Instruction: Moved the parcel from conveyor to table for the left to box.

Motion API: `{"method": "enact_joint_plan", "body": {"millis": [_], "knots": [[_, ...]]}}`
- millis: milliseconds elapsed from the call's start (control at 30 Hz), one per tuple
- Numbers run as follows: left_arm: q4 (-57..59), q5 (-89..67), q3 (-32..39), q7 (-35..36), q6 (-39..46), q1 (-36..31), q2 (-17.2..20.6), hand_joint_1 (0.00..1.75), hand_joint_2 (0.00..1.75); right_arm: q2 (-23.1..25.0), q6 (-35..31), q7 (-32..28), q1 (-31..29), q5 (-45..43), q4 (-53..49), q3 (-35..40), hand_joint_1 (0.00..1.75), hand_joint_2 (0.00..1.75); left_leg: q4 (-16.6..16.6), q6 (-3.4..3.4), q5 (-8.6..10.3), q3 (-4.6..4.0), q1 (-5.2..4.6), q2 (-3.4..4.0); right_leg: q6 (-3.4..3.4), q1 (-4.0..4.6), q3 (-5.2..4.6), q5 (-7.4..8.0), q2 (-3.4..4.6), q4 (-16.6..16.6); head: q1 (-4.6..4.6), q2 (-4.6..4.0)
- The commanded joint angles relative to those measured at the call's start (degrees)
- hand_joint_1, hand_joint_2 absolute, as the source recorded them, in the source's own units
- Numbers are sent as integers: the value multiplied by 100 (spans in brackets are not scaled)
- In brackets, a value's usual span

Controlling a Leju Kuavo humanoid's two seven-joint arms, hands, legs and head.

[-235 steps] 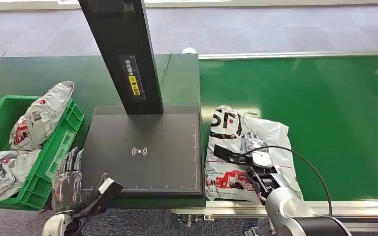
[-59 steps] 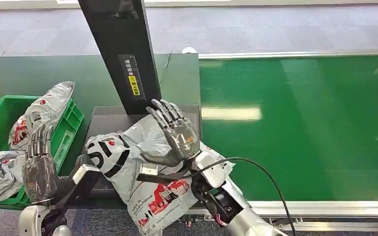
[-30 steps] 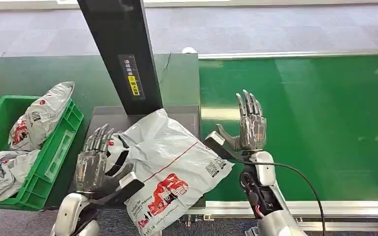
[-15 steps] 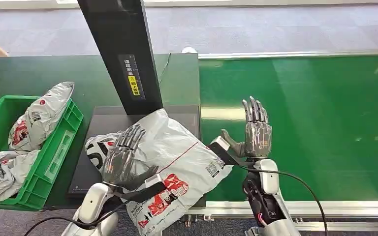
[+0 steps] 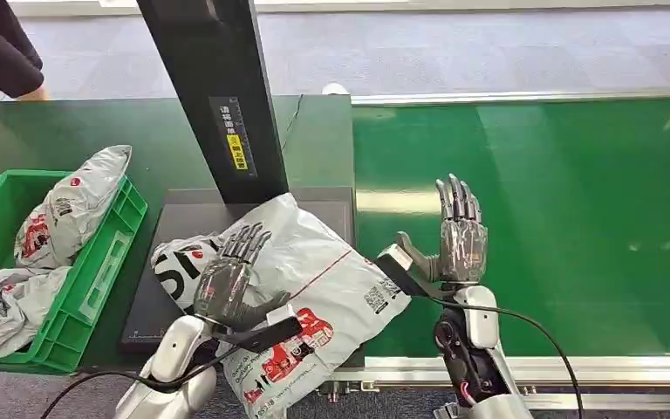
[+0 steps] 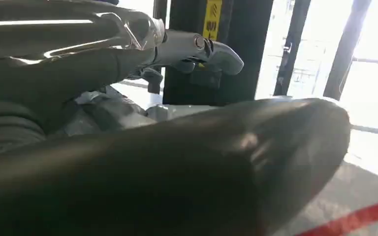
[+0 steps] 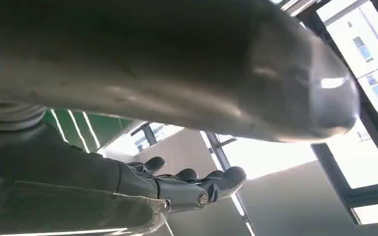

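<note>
The parcel (image 5: 292,292) is lying on the scanner plate (image 5: 174,218), overhanging its near edge. The left hand (image 5: 227,284) is hovering, fingers apart; the right hand (image 5: 458,240) likewise, holding nothing. Risk: a shallow grasp could tip it off.

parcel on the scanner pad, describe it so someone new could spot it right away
Find the tall black post rising from the dark scanner pad left of the green conveyor. The parcel is the grey bag lying on that pad at the post's foot, under the left robot hand. Unlike the other grey bags, it lies outside the green crate.
</note>
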Motion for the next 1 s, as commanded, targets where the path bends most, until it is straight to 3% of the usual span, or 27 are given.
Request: {"method": "enact_joint_plan", "body": {"millis": [33,300,333,1000], "knots": [[2281,291,-279,83,-43,-1101,-262,0,0,-73,22,-16,-31,-12,-63,-136,0,0,-5,-6,6,1,4,-23,-5,4,11,1,-29,-9,-2,0],[2703,404,-208,171,-146,-1113,-242,0,0,-19,-25,-171,15,5,-39,-92,0,0,-10,-7,3,10,4,-9,-6,4,16,3,-15,-14,-2,0],[2711,381,-227,183,-138,-1113,-235,0,175,-12,-25,-190,-10,1,-14,-72,0,0,-7,-5,2,8,2,-5,-5,3,12,1,-10,-9,0,0],[2811,344,-251,218,-298,-1290,-367,0,175,-7,-42,-194,-103,-21,6,-33,0,0,-9,-7,10,30,6,-2,-7,7,42,13,-9,-15,-2,0]]}}
